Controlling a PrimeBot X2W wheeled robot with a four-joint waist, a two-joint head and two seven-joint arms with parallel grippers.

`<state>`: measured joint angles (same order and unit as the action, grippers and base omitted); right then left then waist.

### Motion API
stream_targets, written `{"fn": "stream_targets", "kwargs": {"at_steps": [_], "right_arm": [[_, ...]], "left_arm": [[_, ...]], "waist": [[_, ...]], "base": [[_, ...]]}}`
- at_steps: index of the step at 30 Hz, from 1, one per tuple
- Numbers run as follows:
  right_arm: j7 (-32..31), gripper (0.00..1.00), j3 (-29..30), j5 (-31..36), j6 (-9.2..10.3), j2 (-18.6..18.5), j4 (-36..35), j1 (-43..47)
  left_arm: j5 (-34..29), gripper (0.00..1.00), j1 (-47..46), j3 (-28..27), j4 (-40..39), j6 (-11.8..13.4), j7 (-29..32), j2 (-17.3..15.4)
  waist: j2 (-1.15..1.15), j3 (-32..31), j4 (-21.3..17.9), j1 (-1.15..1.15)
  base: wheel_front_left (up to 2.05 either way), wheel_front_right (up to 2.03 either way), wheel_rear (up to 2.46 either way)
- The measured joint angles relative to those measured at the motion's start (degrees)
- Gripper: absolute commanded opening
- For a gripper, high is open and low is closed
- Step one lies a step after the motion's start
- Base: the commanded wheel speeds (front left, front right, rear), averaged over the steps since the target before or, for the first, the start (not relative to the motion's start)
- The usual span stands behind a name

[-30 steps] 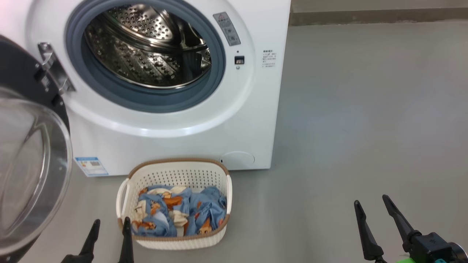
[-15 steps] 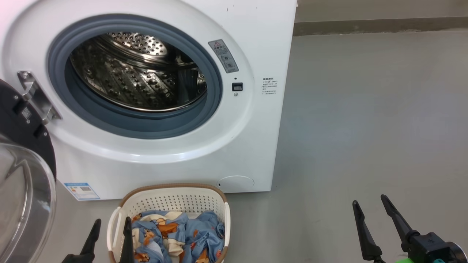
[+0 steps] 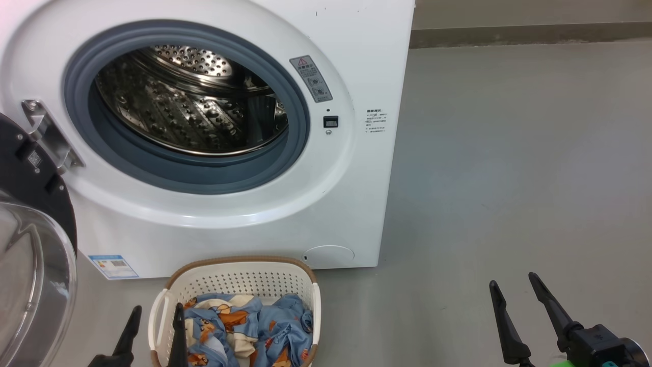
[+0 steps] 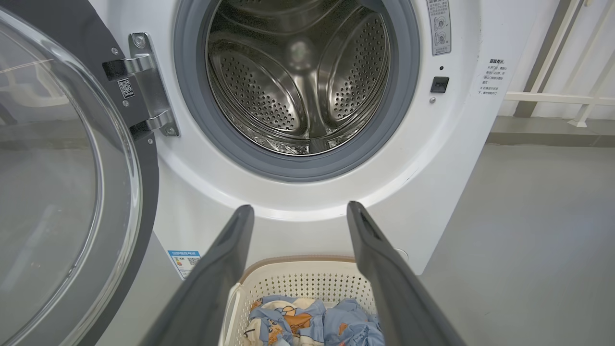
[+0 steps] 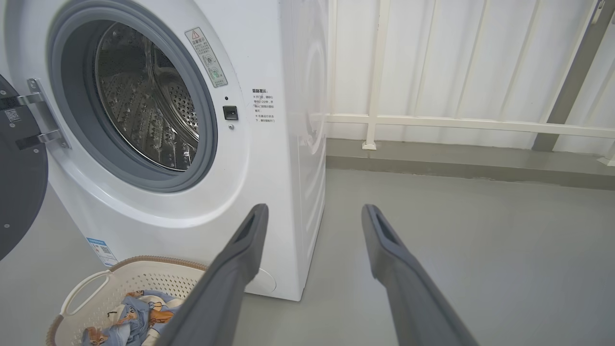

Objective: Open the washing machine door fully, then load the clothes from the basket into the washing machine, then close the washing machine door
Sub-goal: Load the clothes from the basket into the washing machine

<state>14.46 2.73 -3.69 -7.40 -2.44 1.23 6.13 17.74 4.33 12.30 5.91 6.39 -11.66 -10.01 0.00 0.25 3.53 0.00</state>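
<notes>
Head view: left gripper (image 3: 157,308) and right gripper (image 3: 512,279) rise from its bottom edge, spread and empty. The clothes (image 3: 239,326) lie in the basket (image 3: 239,278) before the washing machine (image 3: 356,61) — basket and washing machine door (image 3: 30,275) cropped.

On the washing machine (image 3: 351,214), a grey warning sticker (image 3: 311,78) bearing a red triangle sign is seen at the upper right of the drum opening (image 3: 188,102). A small printed text block (image 3: 374,121) is placed further right of the opening, a blue energy sticker (image 3: 113,266) below it to the left, and a QR label (image 4: 126,88) on the washing machine door (image 4: 146,192) to its left. None of their wording can be read.
</notes>
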Motion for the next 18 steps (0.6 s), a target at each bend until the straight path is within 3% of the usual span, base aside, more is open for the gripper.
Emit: {"fn": "stream_targets", "kwargs": {"at_steps": [12,18], "right_arm": [[0.00,1.00,-0.12,0.00,0.00,0.00,-0.20,-0.09],[0.00,1.00,-0.38,0.01,0.00,-0.01,-0.75,-1.08]], "left_arm": [[0.26,1.00,-0.44,1.10,-0.19,0.40,0.00,-0.12],[3.24,1.00,-4.03,2.92,4.68,-3.01,0.75,1.32]], "waist": [[0.00,1.31,0.05,0.00],[0.00,3.55,-0.04,0.00]], "base": [[0.00,0.00,0.00],[0.00,0.00,0.00]]}}
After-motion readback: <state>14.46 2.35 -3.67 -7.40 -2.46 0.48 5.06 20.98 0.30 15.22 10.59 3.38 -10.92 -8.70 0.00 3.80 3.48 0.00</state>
